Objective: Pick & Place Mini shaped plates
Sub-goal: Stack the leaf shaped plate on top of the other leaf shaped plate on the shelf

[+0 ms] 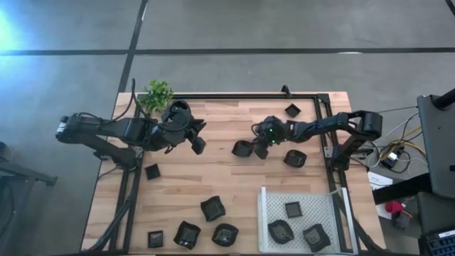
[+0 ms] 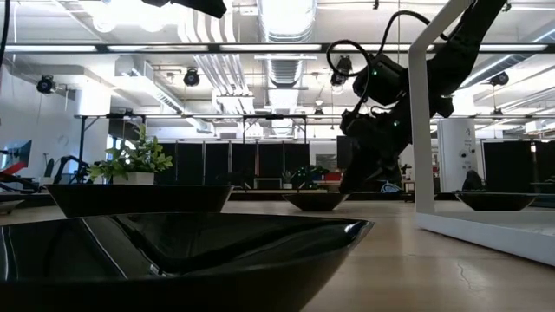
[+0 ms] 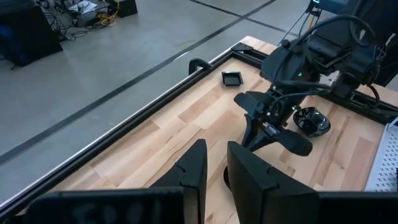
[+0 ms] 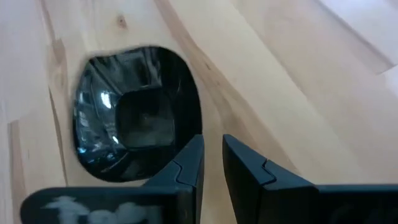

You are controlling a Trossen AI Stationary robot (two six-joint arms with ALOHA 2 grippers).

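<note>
Eleven black mini shaped plates are what I can count from overhead, and the one that matters sits near the middle of the table (image 1: pixel 234 185): a rounded-square plate (image 1: pixel 243 148) lying flat on the wood. The right gripper (image 1: pixel 257 148) is directly beside it. In my right wrist view that plate (image 4: pixel 134 112) lies just to one side of the right gripper (image 4: pixel 212 155), its rim next to one finger (image 4: pixel 186 165). The jaws stand nearly together with only a slim gap, bare wood shows through that gap, and they hold nothing. Another plate (image 1: pixel 295 158) lies close by on the far side of that arm, and a small square one (image 1: pixel 292 110) sits near the table's back edge. Three plates rest in the white perforated tray (image 1: pixel 266 206) at the front right. Four more are scattered along the front edge to the left of the tray, and a small square plate (image 1: pixel 151 171) lies alone on the left. The left gripper (image 1: pixel 198 144) hangs above bare wood left of centre, well apart from any plate. In its wrist view its fingers (image 3: pixel 193 168) are also just slightly parted and empty. A small green plant (image 1: pixel 158 94) stands at the back left corner.
</note>
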